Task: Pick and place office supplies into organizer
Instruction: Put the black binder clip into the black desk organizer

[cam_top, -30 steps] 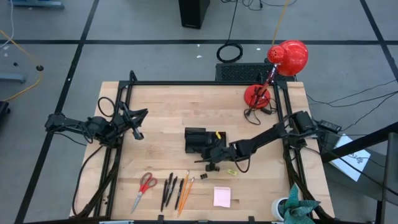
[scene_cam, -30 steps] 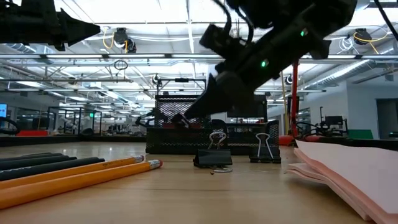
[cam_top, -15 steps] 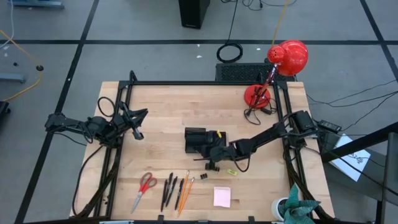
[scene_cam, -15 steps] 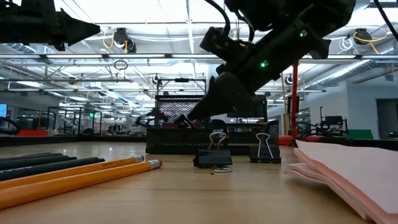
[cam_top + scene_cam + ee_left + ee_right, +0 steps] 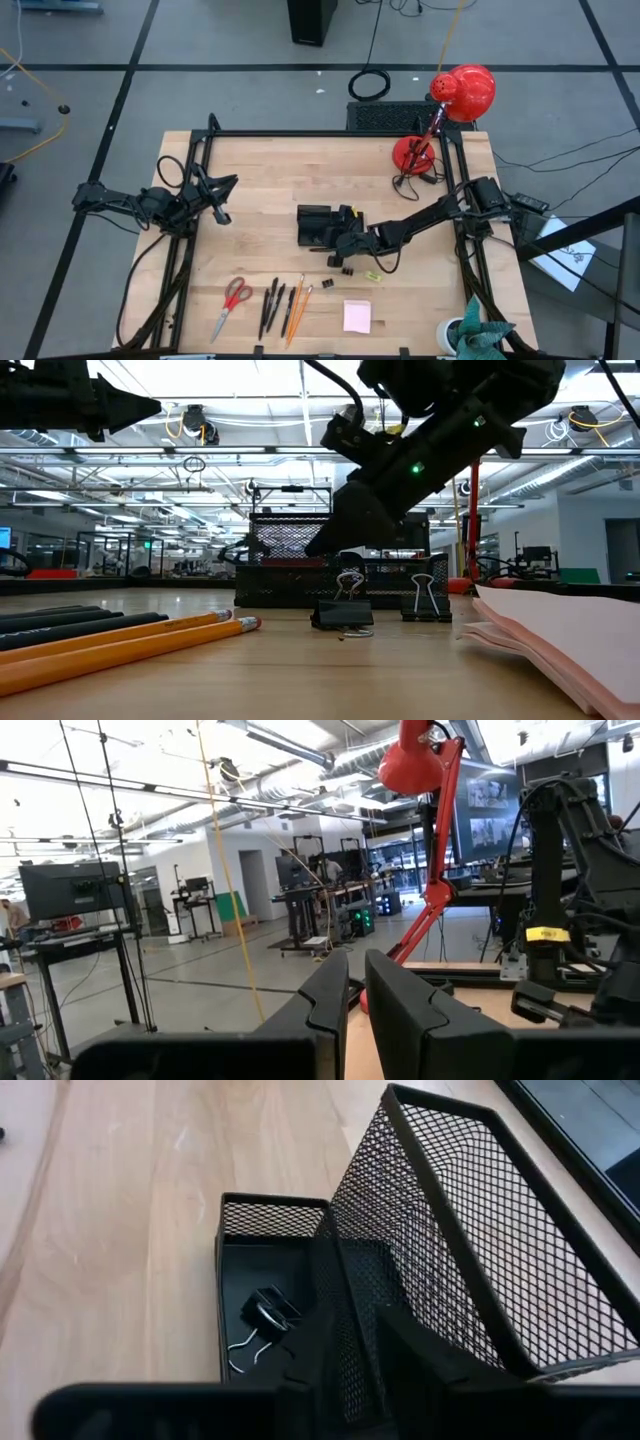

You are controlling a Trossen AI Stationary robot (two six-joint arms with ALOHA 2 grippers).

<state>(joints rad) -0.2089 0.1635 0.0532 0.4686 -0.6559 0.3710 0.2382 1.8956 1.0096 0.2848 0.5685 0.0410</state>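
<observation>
One black binder clip [image 5: 262, 1316] lying in low compartment of mesh organizer [image 5: 440, 1240].

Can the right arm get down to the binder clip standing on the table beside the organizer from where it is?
Probably yes: the right gripper hovers by the organizer, the binder clip close beside it, nothing between.

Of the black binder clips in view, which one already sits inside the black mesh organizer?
The black binder clip lying in the black mesh organizer's low compartment. Two other clips remain outside on the wooden table.
</observation>
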